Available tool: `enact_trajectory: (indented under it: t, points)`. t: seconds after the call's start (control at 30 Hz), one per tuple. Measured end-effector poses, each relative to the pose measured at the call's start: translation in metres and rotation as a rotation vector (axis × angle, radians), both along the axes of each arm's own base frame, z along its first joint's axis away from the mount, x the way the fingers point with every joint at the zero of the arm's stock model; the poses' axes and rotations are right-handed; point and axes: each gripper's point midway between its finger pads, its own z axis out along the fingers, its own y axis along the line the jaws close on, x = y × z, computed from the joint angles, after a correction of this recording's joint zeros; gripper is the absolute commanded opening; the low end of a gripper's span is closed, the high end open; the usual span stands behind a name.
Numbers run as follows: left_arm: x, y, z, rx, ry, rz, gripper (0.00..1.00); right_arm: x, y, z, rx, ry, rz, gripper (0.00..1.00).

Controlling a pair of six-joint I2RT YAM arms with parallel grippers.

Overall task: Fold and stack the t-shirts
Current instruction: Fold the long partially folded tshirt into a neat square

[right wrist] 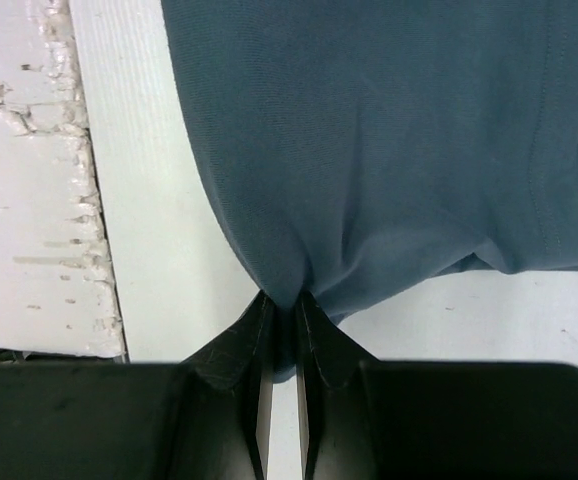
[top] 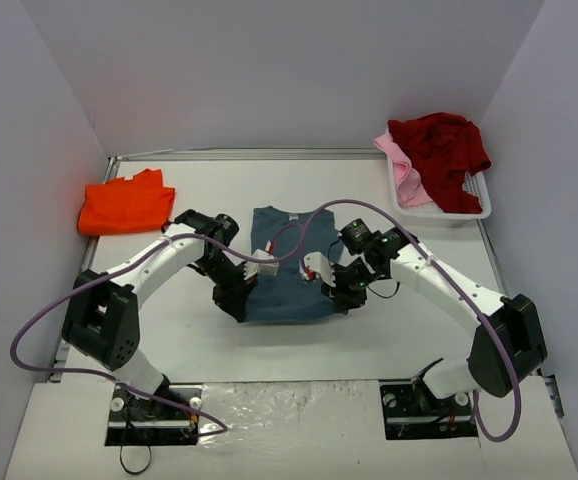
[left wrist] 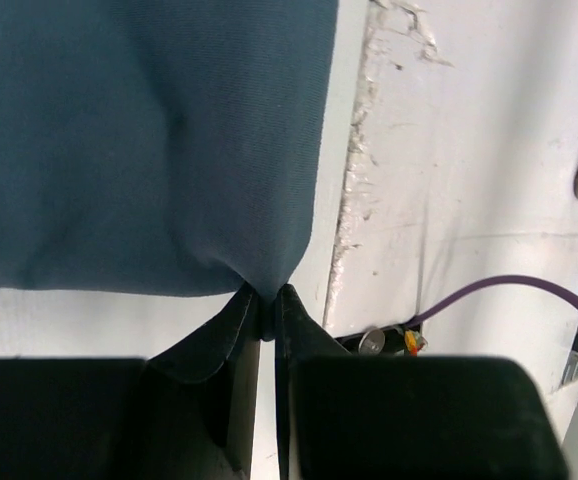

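- The slate blue-grey t-shirt (top: 289, 262) is laid flat at the middle of the table (top: 299, 345), collar toward the far side and hem toward the arms
- No sleeves are seen sticking out at its sides, so the side folds are judged to be made already, while the fold along its length is not yet done
- The left gripper (left wrist: 267, 297) is clamped on the near left corner of the hem; its jaws are pressed together with a pinch of blue cloth caught between them
- The right gripper (right wrist: 284, 300) is clamped in the same way on the near right corner, the cloth being drawn into a small pucker at the jaws
- The bright orange t-shirt (top: 126, 204) is set at the far left of the table, well apart from the blue one, in a compact and roughly squared block; it is judged to be folded and to mark the place of the stack
- The dark red t-shirt (top: 439, 146) and the pale pink t-shirt (top: 406, 172) are left crumpled in the white basket (top: 472, 212) at the far right, the red heaped over the pink
- The task is judged to be under half done: one shirt is finished, one is part folded and not yet stacked, and two are untouched
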Motion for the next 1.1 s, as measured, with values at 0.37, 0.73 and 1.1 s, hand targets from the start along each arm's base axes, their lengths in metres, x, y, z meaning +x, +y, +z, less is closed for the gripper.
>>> enact_trajectory:
  t: [0.37,0.73,1.1]
  points:
    - [-0.013,0.002,0.018,-0.041,0.029,-0.063,0.02,-0.004,0.004,0.025,0.023,0.019,0.029,0.0]
    - [0.001,0.002,0.042,-0.064,-0.107,-0.055,0.02,0.008,0.011,0.035,0.019,0.022,0.033,0.0]
    - [0.033,0.002,0.05,-0.064,-0.164,-0.052,0.02,0.031,0.01,0.035,-0.018,0.018,0.005,0.0]
